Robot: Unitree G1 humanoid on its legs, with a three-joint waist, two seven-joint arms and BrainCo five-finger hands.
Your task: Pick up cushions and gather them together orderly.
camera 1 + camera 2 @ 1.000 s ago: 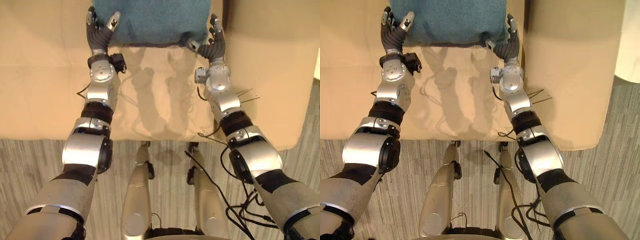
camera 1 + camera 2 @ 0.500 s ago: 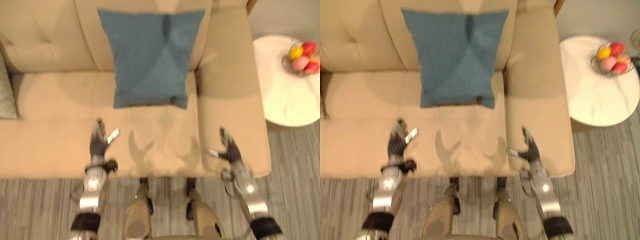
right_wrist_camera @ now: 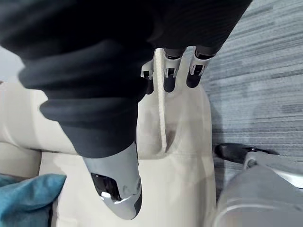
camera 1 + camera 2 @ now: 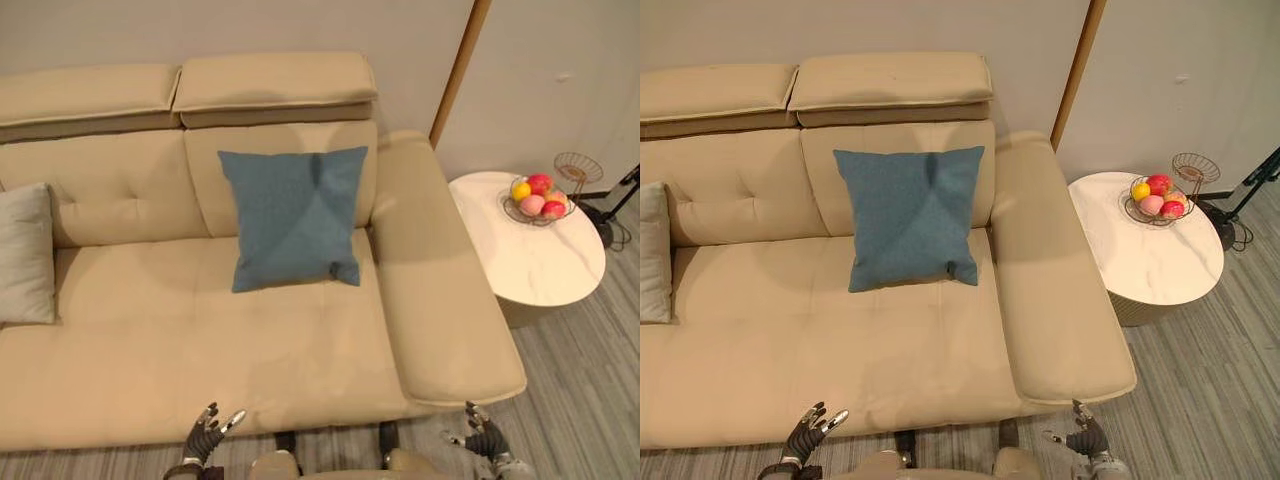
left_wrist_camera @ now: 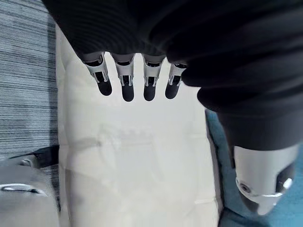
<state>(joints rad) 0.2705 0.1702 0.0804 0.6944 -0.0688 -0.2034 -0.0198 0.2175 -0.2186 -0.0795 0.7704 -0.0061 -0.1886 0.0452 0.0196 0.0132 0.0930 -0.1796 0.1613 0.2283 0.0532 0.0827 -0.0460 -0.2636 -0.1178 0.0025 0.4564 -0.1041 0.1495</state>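
Observation:
A blue cushion [image 4: 293, 216] leans upright against the backrest of the beige sofa [image 4: 150, 340], on its right seat. A grey cushion [image 4: 24, 254] stands at the picture's far left edge. My left hand [image 4: 207, 433] is low at the sofa's front edge, fingers straight and holding nothing. My right hand [image 4: 482, 437] is below the right armrest [image 4: 430, 300], also open and empty. In the left wrist view the fingers [image 5: 127, 80] hang straight over the seat, with blue cushion [image 5: 239, 156] at the side. The right wrist view shows the fingers [image 3: 169, 75] straight over the sofa.
A round white side table [image 4: 535, 250] stands right of the sofa with a wire bowl of fruit [image 4: 536, 197] and a small wire basket [image 4: 578, 168] on it. Grey striped floor [image 4: 590, 400] lies around the table. A wall [image 4: 300, 30] rises behind the sofa.
The camera has drawn back and up, so more of the sofa shows. Both hands have let go of the blue cushion and pulled back to the sofa's front edge. The cushion stays against the backrest.

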